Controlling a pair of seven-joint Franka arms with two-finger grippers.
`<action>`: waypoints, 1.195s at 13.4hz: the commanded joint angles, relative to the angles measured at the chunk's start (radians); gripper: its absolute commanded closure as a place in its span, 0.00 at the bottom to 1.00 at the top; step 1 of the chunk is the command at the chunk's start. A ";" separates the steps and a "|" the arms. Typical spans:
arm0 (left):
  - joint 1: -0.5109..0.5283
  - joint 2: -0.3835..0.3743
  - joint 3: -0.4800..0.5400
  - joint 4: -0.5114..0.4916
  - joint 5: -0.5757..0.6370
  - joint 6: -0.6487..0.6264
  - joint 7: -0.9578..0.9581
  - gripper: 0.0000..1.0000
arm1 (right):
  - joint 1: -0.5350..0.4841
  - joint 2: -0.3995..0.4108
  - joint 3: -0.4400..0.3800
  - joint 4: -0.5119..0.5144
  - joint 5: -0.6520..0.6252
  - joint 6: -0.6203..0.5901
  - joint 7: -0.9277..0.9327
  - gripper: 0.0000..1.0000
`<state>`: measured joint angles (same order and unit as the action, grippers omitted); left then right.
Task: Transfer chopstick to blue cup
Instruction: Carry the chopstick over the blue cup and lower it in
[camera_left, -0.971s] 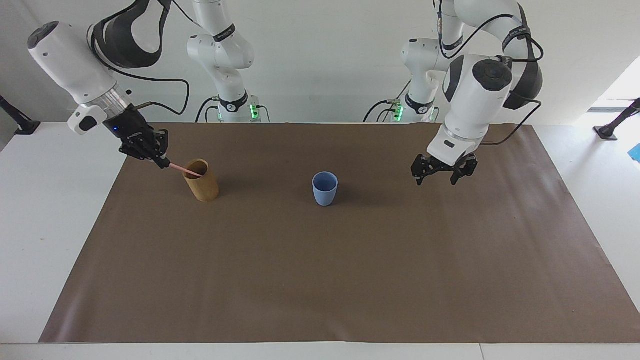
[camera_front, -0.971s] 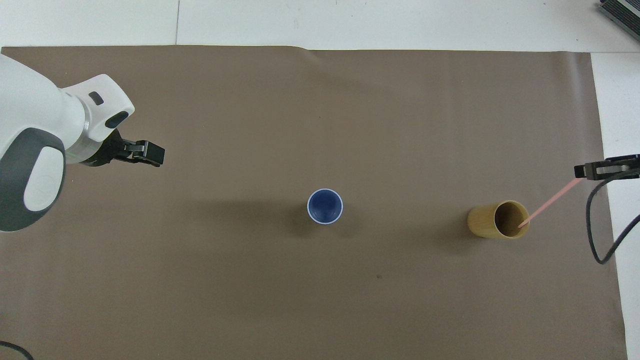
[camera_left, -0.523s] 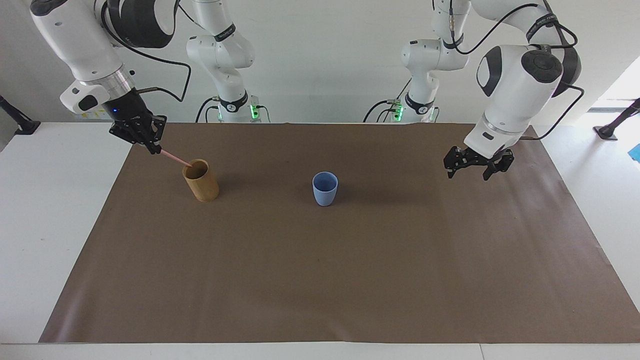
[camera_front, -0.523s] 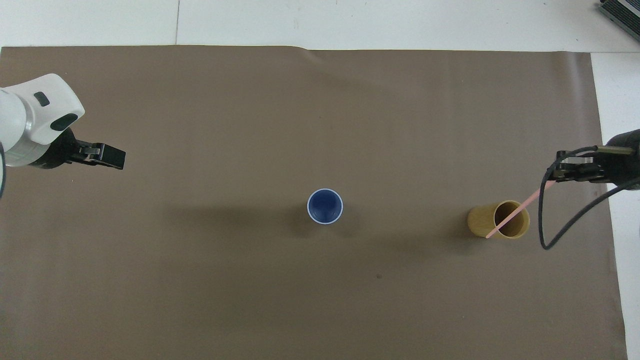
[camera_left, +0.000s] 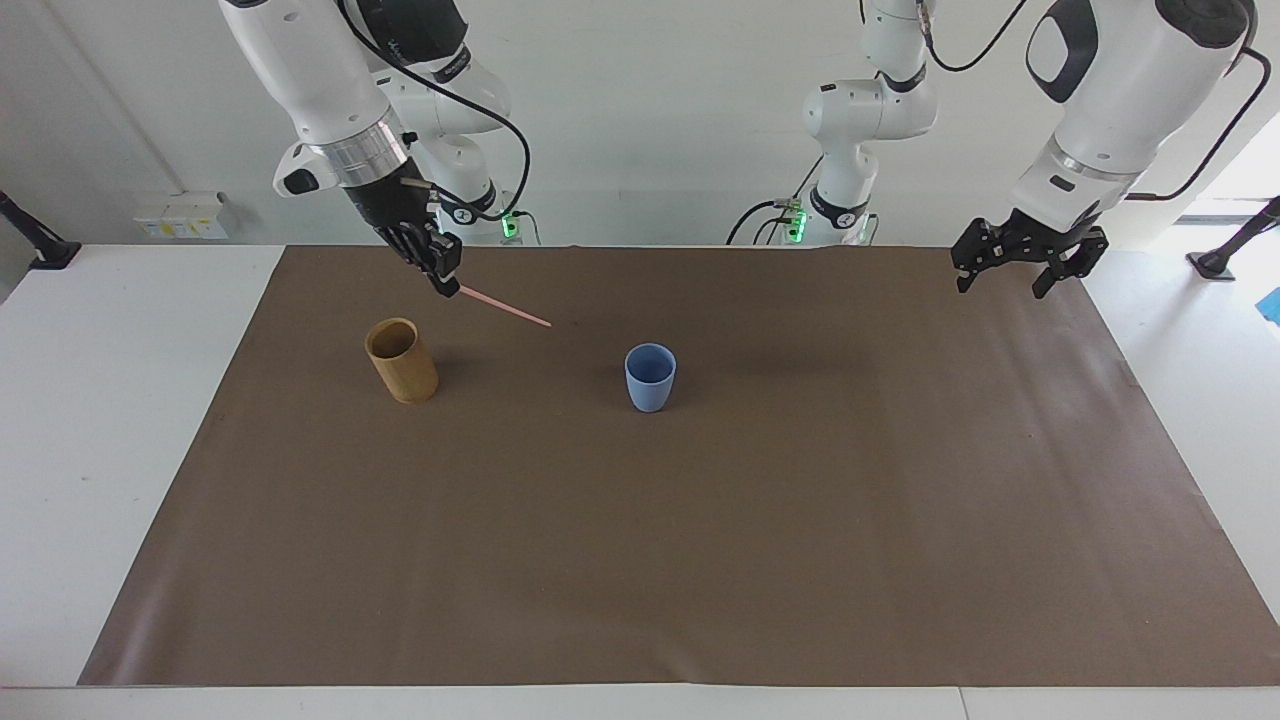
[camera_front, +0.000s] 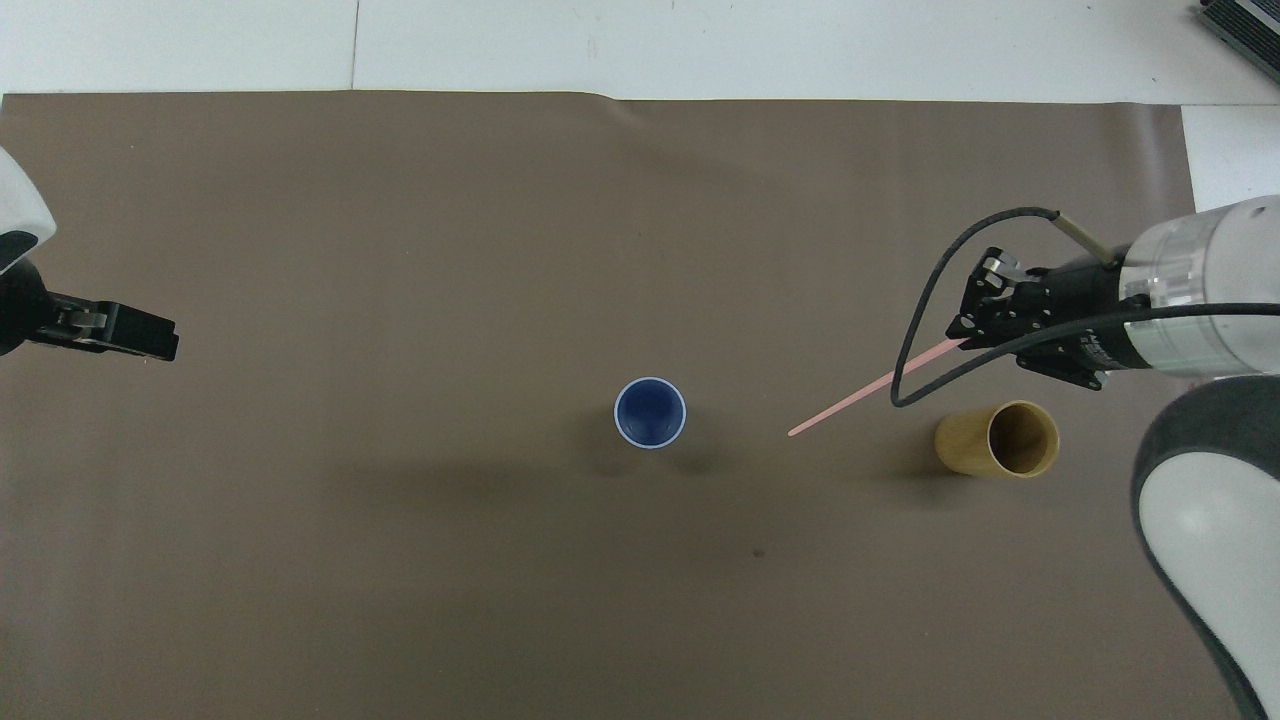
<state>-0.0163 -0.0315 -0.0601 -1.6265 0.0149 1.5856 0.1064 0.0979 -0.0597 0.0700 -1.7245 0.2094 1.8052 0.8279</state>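
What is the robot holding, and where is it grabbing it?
The right gripper holds the pink chopstick by one end, up in the air; the free end points toward the blue cup. The left gripper holds nothing.

White wall (camera_left: 650, 120), brown-matted white table (camera_left: 100, 450)

One camera sits high up across the counter (camera_left: 120, 420) and looks back at the two robots, so they stand at the top of its view. The other camera hangs high above the robots' end and looks steeply down, the same way they face. Both are far off. Both see the brown mat (camera_left: 640, 560) and the blue cup (camera_left: 650, 377), turned half around.
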 joint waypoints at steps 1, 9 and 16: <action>0.009 -0.004 -0.017 0.019 0.004 -0.035 0.004 0.00 | 0.069 0.034 -0.003 0.014 0.011 0.072 0.157 1.00; 0.025 -0.010 -0.012 0.089 -0.050 -0.111 0.006 0.00 | 0.242 0.058 -0.003 -0.084 -0.162 0.275 0.223 1.00; 0.025 -0.034 -0.014 0.059 -0.050 -0.104 0.010 0.00 | 0.344 0.063 -0.003 -0.197 -0.286 0.364 0.297 1.00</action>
<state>-0.0090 -0.0423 -0.0641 -1.5508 -0.0208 1.4957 0.1058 0.4184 0.0138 0.0703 -1.8643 -0.0217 2.1191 1.0996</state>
